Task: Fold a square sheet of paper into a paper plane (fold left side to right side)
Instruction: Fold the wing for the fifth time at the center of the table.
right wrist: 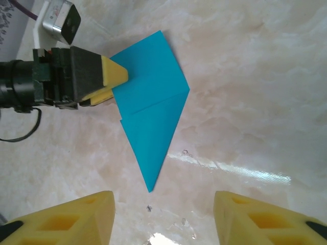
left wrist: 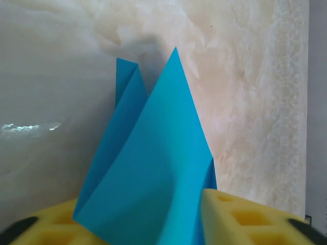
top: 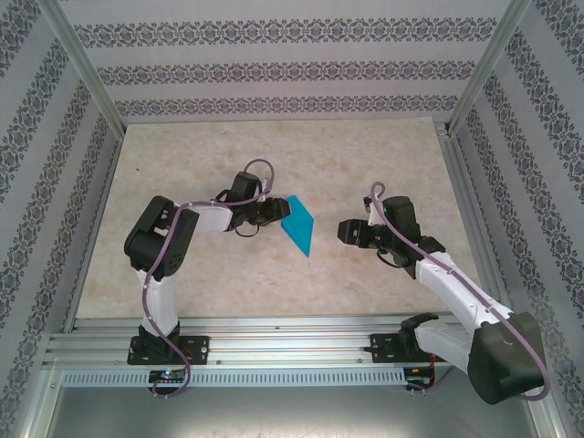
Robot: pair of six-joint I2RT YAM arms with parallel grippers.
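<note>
One paper plane (right wrist: 153,109), edge inside closing left pincer (right wrist: 119,83)

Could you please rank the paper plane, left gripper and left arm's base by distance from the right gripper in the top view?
1. paper plane, just left.
2. left gripper, at the plane's left edge.
3. left arm's base, near-left edge.

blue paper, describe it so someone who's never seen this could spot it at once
On the pale marbled table, look near its middle. The paper plane sits there, one edge between the left gripper's closing fingers, with the open right gripper apart from it. It is the one bright cyan thing: a creased kite tapering to a sharp point.
</note>
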